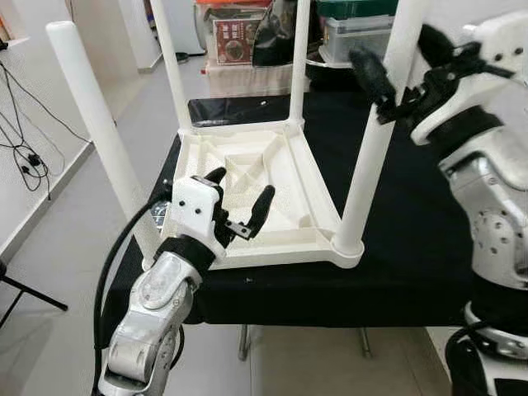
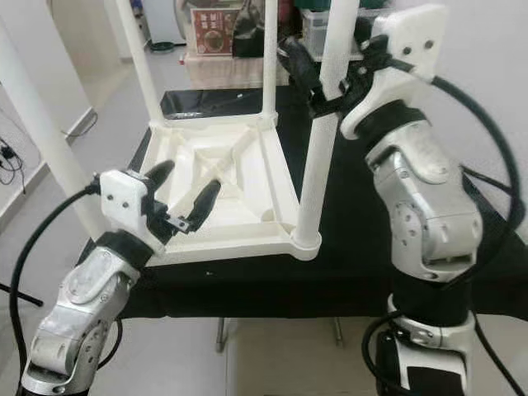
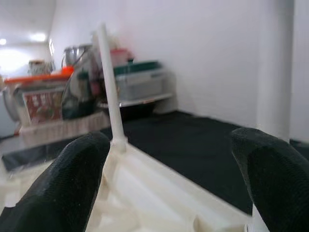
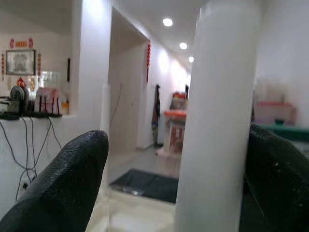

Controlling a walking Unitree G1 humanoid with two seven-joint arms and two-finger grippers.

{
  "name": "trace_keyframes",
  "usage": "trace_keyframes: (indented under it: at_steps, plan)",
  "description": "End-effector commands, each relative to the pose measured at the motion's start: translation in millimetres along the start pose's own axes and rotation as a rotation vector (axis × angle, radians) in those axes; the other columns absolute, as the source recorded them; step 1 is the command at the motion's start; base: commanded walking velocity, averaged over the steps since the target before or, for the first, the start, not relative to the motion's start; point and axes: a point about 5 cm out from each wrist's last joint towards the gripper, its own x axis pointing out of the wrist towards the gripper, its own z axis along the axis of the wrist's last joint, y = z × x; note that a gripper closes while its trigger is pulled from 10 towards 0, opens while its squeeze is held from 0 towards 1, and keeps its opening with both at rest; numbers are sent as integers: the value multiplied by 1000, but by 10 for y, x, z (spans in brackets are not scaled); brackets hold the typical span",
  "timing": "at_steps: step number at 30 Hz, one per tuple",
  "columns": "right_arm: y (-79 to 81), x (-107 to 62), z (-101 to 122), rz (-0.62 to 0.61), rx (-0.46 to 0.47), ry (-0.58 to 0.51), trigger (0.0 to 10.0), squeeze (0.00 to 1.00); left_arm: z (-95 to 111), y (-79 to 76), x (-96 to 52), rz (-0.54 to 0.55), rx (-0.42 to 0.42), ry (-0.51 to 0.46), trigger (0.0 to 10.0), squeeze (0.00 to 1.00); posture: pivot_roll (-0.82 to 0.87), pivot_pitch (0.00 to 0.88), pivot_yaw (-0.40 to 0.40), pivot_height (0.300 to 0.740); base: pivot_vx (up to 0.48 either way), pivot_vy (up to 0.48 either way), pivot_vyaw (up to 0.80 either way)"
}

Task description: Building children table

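Observation:
A white plastic children's table lies upside down on a black-covered table, its four white legs pointing up. My left gripper hovers open well above the near left part of the ribbed underside, holding nothing; its black fingers frame the underside and a far leg. My right gripper is raised at the near right leg, one finger on each side of it. The leg lies against one finger, with a gap to the other, so the gripper is open. The near left leg stands beside my left arm.
Storage boxes and a red-labelled box stand beyond the table's far edge. A black tray lies behind the white table. Cables hang along the left wall. Grey floor runs along the left side.

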Motion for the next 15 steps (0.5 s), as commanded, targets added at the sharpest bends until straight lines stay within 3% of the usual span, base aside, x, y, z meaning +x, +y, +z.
trace_keyframes:
  at_steps: [1,2,3,4,5,7,8,14,15]
  plan:
    - [28,6,-64,-3,5,35,10000,0,21,25,-18,7,-5,-6,10000,0,-38,56,-27,740,0,0,0]
    - [29,7,-79,-11,8,41,9608,0,26,29,-18,7,-4,-7,10000,0,-37,56,-27,740,0,0,0]
    - [26,10,-82,-16,10,43,8549,0,29,31,-18,7,-4,-8,10000,0,-37,56,-28,740,0,0,0]
    - [23,12,-83,-19,11,43,8549,0,31,32,-18,7,-3,-9,10000,0,-37,56,-28,740,0,0,0]
    - [14,15,-83,-25,10,44,4588,0,31,33,-19,7,-4,-9,10000,0,-38,55,-26,740,0,0,0]
    - [7,16,-82,-29,10,45,4588,0,31,34,-20,7,-4,-9,10000,0,-38,55,-26,740,0,0,0]
    - [-5,18,-81,-34,9,47,2314,0,30,33,-20,7,-3,-8,10000,0,-38,55,-26,740,0,0,0]
    - [-79,2,-104,-58,-35,97,2902,0,29,21,-20,2,-7,-4,10000,0,-43,53,-26,740,0,0,0]
    - [-108,-12,-128,-49,-78,147,4275,0,30,18,-21,0,-8,-3,10000,0,-44,53,-26,740,0,0,0]
